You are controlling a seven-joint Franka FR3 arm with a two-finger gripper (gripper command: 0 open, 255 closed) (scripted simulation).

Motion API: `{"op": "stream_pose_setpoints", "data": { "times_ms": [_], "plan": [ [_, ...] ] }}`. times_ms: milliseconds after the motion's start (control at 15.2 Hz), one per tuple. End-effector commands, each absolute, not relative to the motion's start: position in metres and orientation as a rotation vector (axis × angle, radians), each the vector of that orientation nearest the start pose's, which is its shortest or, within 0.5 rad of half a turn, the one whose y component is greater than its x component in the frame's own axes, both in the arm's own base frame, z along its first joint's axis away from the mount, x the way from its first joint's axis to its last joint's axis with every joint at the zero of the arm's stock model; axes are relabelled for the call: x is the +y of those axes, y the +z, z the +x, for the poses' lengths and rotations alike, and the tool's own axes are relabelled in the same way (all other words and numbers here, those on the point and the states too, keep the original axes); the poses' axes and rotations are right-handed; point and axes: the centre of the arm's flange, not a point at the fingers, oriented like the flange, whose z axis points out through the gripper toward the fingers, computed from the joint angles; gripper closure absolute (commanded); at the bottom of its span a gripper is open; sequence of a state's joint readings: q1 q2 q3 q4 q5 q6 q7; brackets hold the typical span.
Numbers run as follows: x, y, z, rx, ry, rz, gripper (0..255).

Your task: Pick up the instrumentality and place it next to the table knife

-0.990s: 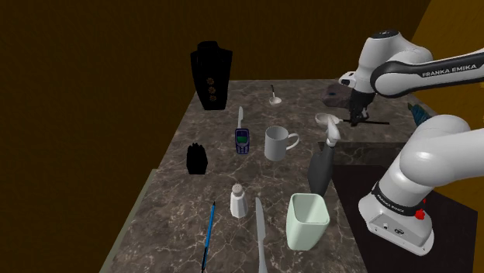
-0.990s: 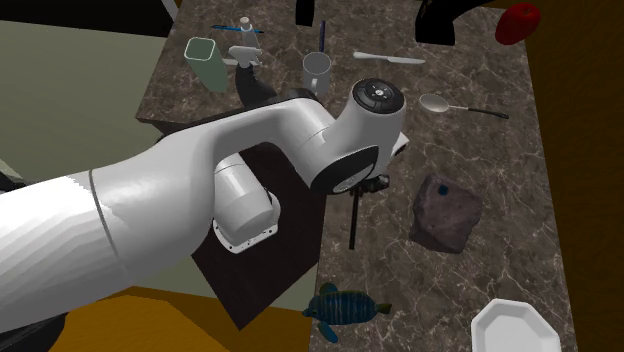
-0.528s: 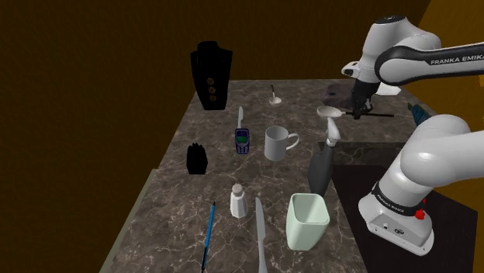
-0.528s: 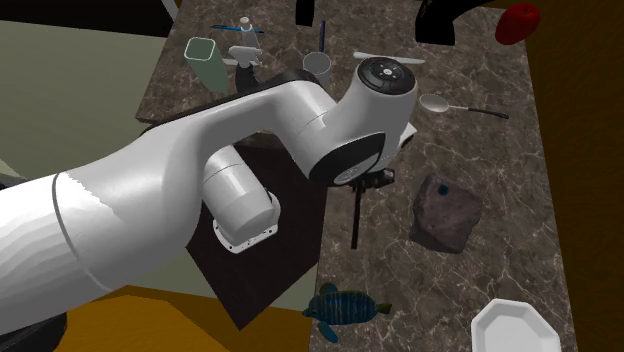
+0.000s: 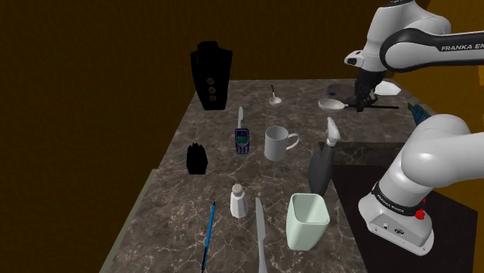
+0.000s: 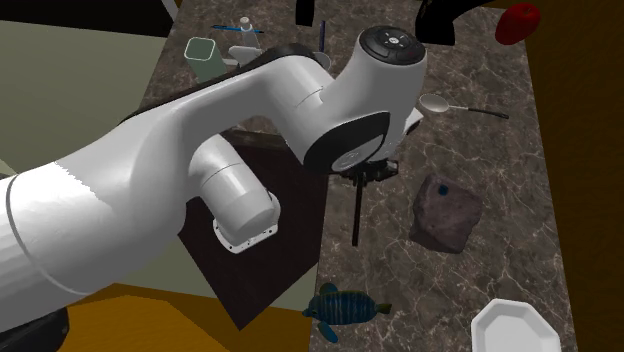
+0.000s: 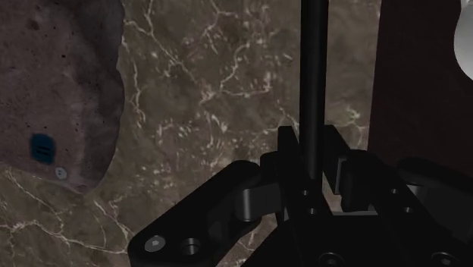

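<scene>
The thin black rod is clasped between the narrowed fingers and runs straight out ahead of them, over the far right part of the counter. Its white spoon bowl shows just to the left in the shoulder view. A brown rough slab sits near. A long grey knife lies well apart, at the near edge.

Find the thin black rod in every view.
Shoulder view: the rod, upper right, jutting rightward from the pincer, the handle of the spoon.
Second exterior view: centre, running down from the pincer, left of the brown stone.
Wrist view: running straight ahead from between the fingers.
Shared landmark: the pincer, shut on the rod.
</scene>
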State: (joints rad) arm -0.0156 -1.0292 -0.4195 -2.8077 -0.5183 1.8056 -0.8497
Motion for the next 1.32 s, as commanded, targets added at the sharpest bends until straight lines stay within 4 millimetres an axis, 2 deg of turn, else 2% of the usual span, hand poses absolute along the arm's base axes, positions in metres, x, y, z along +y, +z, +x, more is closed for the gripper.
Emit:
{"op": "stream_pose_setpoints", "data": {
  "times_ms": [0,1254],
  "plan": [
    [-0.125,0.444,0.238,-1.169,0.113,-3.053,255],
    [0.124,0.444,0.267,-1.169,0.113,-3.053,255]
  ]
}}
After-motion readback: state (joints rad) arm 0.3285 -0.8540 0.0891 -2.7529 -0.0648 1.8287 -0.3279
